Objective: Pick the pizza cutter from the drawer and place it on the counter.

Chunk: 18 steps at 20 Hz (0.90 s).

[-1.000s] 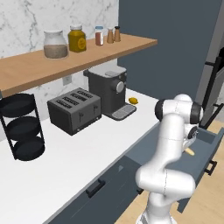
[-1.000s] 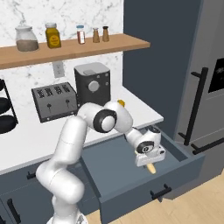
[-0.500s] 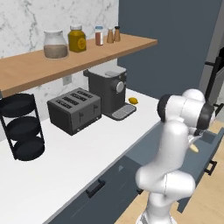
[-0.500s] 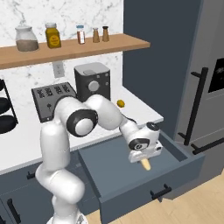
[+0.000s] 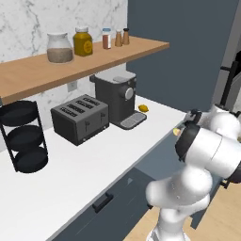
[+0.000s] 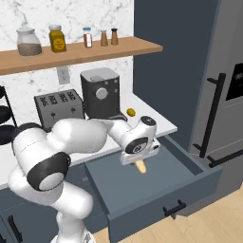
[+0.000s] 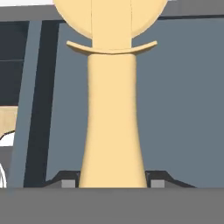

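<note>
Tan-handled pizza cutter (image 7: 112,118), clamped between the gripper (image 6: 139,161) fingers, held above the open drawer's (image 6: 190,182) grey inside.

No text, brand, number or sign could be read anywhere — the jars (image 5: 83,41) at the upper left of the frame had no readable labels, and the toaster (image 5: 80,118) and coffee machine (image 5: 116,98) carried no marks.

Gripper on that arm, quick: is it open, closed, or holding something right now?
Gripper: closed on the pizza cutter, gripping its wooden handle above the open drawer.
</note>
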### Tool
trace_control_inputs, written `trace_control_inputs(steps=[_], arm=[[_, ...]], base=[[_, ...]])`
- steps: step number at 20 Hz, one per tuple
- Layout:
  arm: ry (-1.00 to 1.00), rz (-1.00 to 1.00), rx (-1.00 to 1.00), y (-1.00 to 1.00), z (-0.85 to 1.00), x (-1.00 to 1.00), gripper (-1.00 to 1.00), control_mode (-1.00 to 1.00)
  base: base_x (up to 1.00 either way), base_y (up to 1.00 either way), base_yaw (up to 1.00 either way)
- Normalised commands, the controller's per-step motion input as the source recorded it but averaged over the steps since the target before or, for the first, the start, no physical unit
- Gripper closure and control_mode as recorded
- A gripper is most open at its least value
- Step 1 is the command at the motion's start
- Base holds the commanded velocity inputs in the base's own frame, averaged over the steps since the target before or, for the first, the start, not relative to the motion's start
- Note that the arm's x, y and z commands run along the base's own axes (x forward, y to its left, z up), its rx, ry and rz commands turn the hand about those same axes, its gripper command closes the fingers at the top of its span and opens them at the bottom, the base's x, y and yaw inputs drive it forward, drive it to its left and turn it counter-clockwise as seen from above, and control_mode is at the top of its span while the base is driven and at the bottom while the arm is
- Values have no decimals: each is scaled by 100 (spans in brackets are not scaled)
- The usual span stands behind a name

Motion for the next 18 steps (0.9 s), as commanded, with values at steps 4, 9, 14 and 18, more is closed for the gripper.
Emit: trace_control_inputs(steps=[4, 9, 14, 18], arm=[[5, 3, -2, 100, 100, -37, 100, -100], [0, 17, -2, 100, 100, 3, 100, -100], [-1, 41, -3, 100, 66, 21, 100, -100], [1, 70, 0, 98, 7, 0, 100, -100]], base=[[0, 0, 0], [0, 0, 0], [0, 0, 0], [0, 0, 0]])
